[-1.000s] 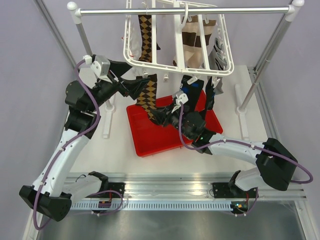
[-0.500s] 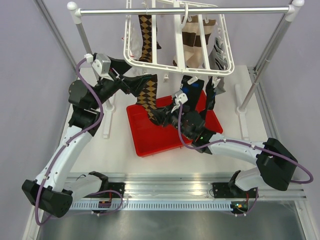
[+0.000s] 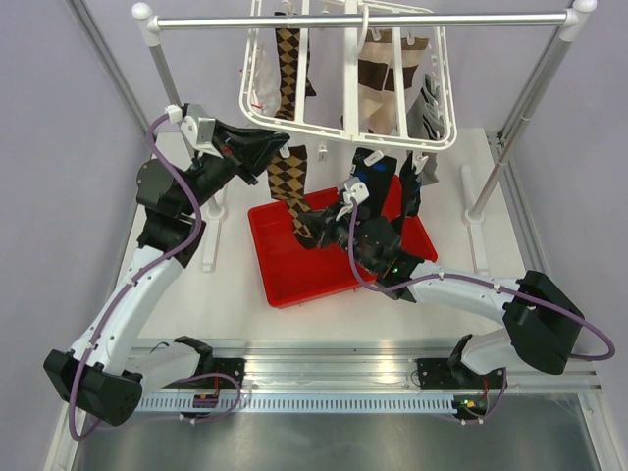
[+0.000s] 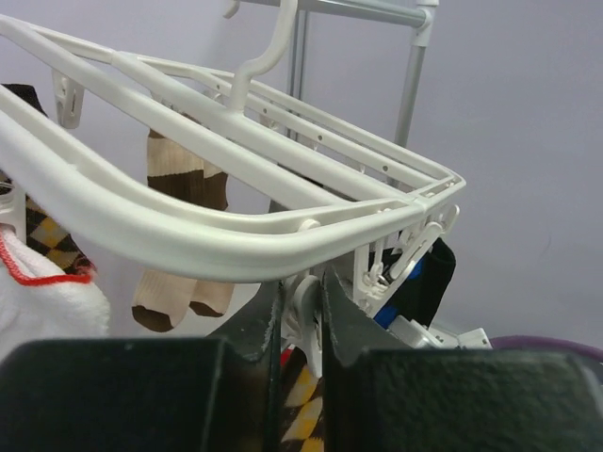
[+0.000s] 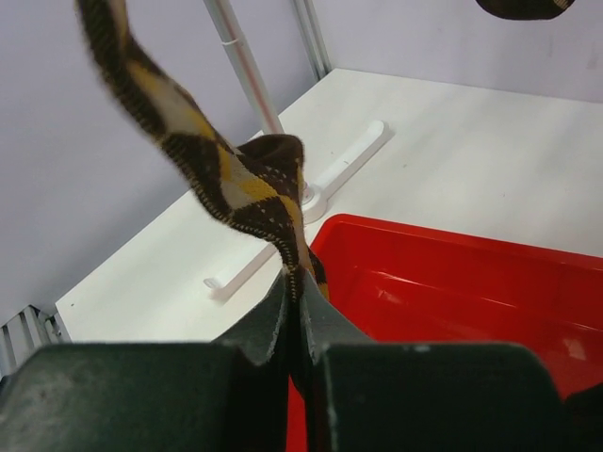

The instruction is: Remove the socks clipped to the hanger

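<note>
Now 2 tools work 1 sock, top and bottom.

Up at the near rim of the hanger [image 4: 188,235], the left tool [image 4: 301,297] is pressed in on a small white clip [image 4: 305,330], which looks to be the one gripping the argyle sock [image 3: 290,182]. The right tool [image 5: 294,315] is pinched tight on that sock's lower end, above the red tray [image 3: 294,275] on the worktop [image 3: 226,294]. The striped sock [image 3: 378,78] and the black sock [image 3: 378,177] hang clipped further right. The main risk, as I judge it, is a downward pull before the clip's mouth truly opens, which would drag and tilt the hanger on its hook. The left fingers could also slide off so small a clip, or the thin fabric could slip out of the right pinch.
</note>
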Action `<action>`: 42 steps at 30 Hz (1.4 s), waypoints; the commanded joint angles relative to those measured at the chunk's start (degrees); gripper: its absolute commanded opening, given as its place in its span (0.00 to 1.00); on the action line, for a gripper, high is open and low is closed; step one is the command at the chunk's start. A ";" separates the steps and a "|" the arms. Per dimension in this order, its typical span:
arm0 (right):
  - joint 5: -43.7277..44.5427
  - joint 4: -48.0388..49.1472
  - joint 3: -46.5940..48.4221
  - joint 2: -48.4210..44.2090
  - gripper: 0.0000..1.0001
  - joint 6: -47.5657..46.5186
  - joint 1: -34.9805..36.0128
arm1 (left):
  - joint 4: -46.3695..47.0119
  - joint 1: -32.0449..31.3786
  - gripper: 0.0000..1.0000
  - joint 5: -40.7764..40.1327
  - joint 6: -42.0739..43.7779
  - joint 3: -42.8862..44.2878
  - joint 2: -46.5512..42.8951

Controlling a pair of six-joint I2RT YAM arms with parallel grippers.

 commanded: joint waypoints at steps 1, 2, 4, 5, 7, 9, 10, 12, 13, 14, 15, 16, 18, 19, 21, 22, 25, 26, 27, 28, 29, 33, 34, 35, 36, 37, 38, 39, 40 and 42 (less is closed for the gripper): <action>1.32 0.62 2.82 -1.61 0.04 0.24 -0.15 | 2.46 -0.35 0.08 0.09 -1.10 -0.27 0.15; 1.50 0.53 2.91 -1.61 0.03 0.24 -0.15 | 2.46 -0.35 0.03 -0.18 -1.10 -0.27 0.06; 1.85 0.18 3.08 -1.60 0.01 0.06 -0.15 | 2.46 -0.35 0.02 -0.18 -1.01 -0.36 0.06; 2.03 0.18 3.00 -1.69 0.01 0.15 -0.15 | 2.37 -0.35 0.02 -0.18 -1.01 -0.27 -0.03; 2.81 -0.44 3.00 -1.69 0.01 0.15 -0.15 | 2.11 -0.43 0.02 -0.44 -1.01 -0.18 -0.03; 5.62 -2.71 3.44 -1.34 0.01 -0.11 -0.15 | 1.85 -0.43 0.02 -0.79 -0.92 -0.27 -0.11; 6.33 -3.07 3.09 -1.25 0.01 -0.29 -0.15 | 1.67 -0.52 0.02 -0.80 -0.92 -0.27 -0.20; 8.09 -3.51 2.39 -1.43 0.01 -0.46 -0.15 | 1.32 -0.52 0.02 -0.79 -0.83 -0.18 -0.20; 8.44 -3.69 1.86 -1.34 0.01 -0.46 -0.15 | 1.06 -0.61 0.02 -0.97 -0.75 -0.18 -0.29; 8.70 -3.95 1.77 -1.25 0.01 -0.81 -0.15 | 0.71 -0.52 0.02 -1.06 -0.66 -0.18 -0.46; 8.97 -4.65 1.77 -0.65 0.01 -0.99 -0.24 | 0.53 -0.61 0.02 -1.41 -0.66 -0.18 -0.38; 9.67 -5.44 2.11 -0.38 0.03 -1.25 -0.15 | 0.35 -0.61 0.03 -1.58 -0.66 -0.18 -0.55; 10.20 -7.64 2.64 0.50 0.15 -1.61 -0.15 | -0.26 -0.61 0.03 -2.46 -0.48 -0.18 -0.64; 9.68 -8.08 2.47 0.50 0.37 -2.04 -0.15 | -0.52 -0.70 0.03 -3.07 -0.39 -0.18 -0.90; 8.45 -8.17 1.59 -0.28 0.56 -2.57 -0.24 | -1.23 -0.61 0.04 -4.04 0.04 -0.27 -1.17; 7.83 -8.17 0.63 -0.90 0.66 -2.66 0.11 | -1.40 -0.61 0.04 -4.31 0.13 -0.36 -1.26; 6.95 -8.79 -0.78 -3.09 0.75 -4.06 0.81 | -2.55 -0.61 0.07 -5.71 0.66 -0.36 -1.70; 6.95 -9.14 -1.13 -4.49 0.76 -4.76 1.08 | -2.90 -0.70 0.07 -6.15 0.75 -0.36 -1.87; 8.25 -9.31 -1.74 -5.11 0.80 -4.68 1.34 | -3.42 -0.70 0.09 -7.11 0.84 -0.36 -1.87; 9.22 -10.19 -1.58 -5.64 0.81 -4.42 1.34 | -3.69 -0.61 0.09 -7.38 0.92 -0.36 -2.05; 10.37 -13.24 -1.05 -5.65 0.82 -4.42 1.34 | -3.95 -0.61 0.10 -7.65 1.19 -0.36 -2.14; 12.93 -18.90 1.51 -6.78 0.82 -5.38 1.87 | -4.31 -0.61 0.10 -8.26 1.19 -0.45 -2.75; 12.14 -17.85 -1.11 -8.10 0.83 -5.56 2.13 | -4.65 -0.70 0.10 -8.35 1.54 -0.36 -2.84; 11.00 -17.23 -2.27 -10.89 0.83 -5.56 2.13 | -4.92 -0.70 0.10 -8.96 1.71 -0.27 -2.93; 10.82 -17.57 -3.06 -12.23 0.83 -5.56 2.22 | -5.18 -0.61 0.10 -9.32 1.80 -0.18 -2.84; 10.90 -18.01 -4.72 -13.81 0.83 -5.91 2.40 | -5.36 -0.61 0.10 -9.58 1.98 -0.09 -2.93; 10.82 -18.80 -5.61 -17.22 0.84 -6.26 2.48 | -5.54 -0.61 0.11 -9.67 2.15 -0.18 -2.84; 10.38 -19.07 -6.66 -19.16 0.84 -6.61 2.66 | -5.71 -0.61 0.11 -9.76 2.16 -0.09 -2.84; 10.12 -19.42 -8.50 -21.10 0.84 -7.05 2.75 | -5.80 -0.61 0.11 -9.85 2.07 -0.09 -2.84; 9.33 -20.39 -10.27 -26.90 0.86 -7.49 2.66 | -6.06 -0.61 0.11 -10.20 1.98 -0.18 -3.01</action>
